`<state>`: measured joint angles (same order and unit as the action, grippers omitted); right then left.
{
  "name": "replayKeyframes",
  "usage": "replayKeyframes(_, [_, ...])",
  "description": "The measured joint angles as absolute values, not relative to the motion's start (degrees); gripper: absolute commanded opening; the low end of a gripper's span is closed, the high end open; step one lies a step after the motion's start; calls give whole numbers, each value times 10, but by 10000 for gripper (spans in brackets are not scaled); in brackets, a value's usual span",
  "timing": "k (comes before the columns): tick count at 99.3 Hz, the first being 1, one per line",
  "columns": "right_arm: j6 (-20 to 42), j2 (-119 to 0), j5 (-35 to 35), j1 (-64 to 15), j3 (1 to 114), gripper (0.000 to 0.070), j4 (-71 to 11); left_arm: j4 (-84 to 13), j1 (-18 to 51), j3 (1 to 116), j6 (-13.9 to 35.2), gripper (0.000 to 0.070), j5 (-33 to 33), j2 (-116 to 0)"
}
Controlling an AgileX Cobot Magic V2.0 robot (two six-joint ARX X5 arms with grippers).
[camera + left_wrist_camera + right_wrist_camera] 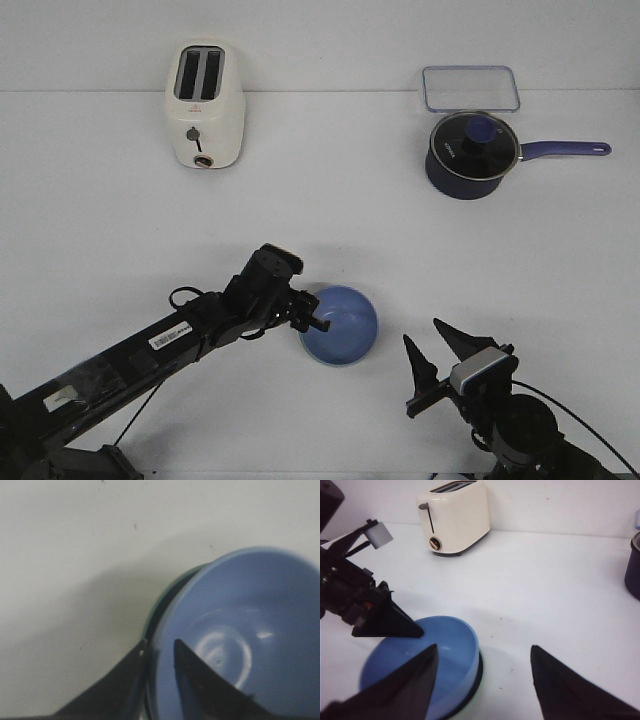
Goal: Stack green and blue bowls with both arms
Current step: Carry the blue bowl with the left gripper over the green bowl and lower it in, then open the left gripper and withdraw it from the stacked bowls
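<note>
The blue bowl (pixel 345 325) sits nested in the green bowl (pixel 150 616), of which only a thin rim edge shows under it. My left gripper (pixel 318 322) straddles the blue bowl's back-left rim, one finger inside and one outside (pixel 159 643), closed on the rim. My right gripper (pixel 421 330) is open and empty, just right of the bowls. In the right wrist view (pixel 484 647) the blue bowl (pixel 445 650) lies beside one finger, with bare table between the tips.
A cream toaster (pixel 204 105) stands at the back left. A dark navy saucepan with lid and long handle (pixel 472 152) is at the back right, with a clear lidded container (pixel 470 88) behind it. The table is white.
</note>
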<state>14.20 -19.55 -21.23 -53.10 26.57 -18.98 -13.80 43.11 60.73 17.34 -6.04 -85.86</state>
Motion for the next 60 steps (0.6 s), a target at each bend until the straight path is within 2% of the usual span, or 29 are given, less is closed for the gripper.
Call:
replayKeyframes(5, [142,-196,-212,-531,266,410,-190,-136,431,608,174,392,-60,-858])
replayKeyframes(29, [142,-196,-212,-531,266,419,-190,-157,421,608,165,391,-34,-818])
replayKeyframes(60, [142,-196,-210,-531,266,418,-190,-193,387,603,132,388,58,-540])
